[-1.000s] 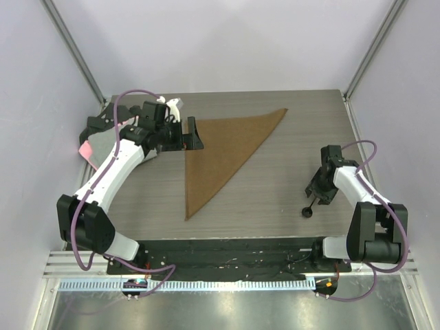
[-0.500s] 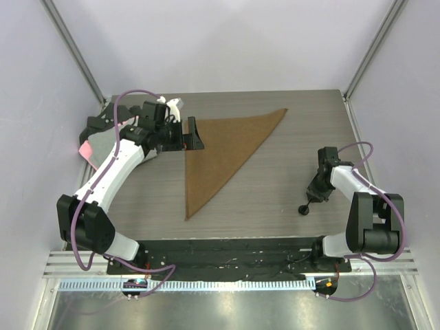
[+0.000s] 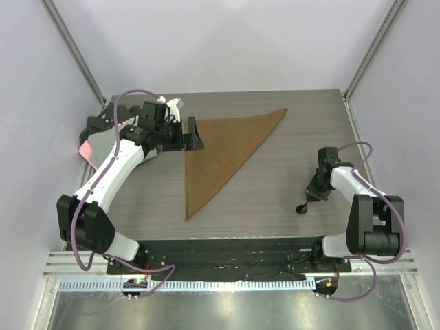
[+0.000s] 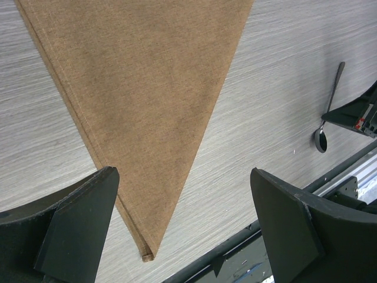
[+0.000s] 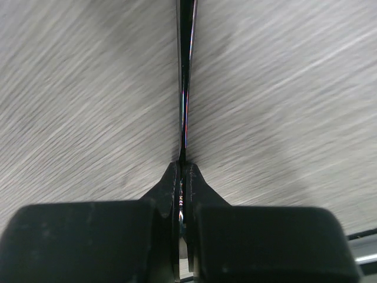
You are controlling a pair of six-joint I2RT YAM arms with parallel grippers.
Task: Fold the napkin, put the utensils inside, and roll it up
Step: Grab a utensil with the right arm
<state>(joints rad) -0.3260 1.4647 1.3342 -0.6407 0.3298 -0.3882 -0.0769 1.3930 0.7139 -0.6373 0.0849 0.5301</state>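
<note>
right gripper [image 5: 182, 168] pinches the utensil [image 5: 185, 88]; left gripper [image 4: 182, 197] (spread wide) hovers over the folded napkin [image 4: 141, 88].

The left arm [image 3: 113, 172] and the right arm [image 3: 353, 184] share one build: smooth white shells over the long links, blocky black joint housings, and a thin purple cable [image 3: 135, 91] looping loose beside each. Their black rounded bases [image 3: 86, 230] show at 7 and 5 o'clock of the overhead view. The left gripper's fingers [image 4: 79, 224] are matte black, thick, flat-faced wedges; the right gripper's fingers [image 5: 168, 186] are black too, tapering to narrow tips.
</note>
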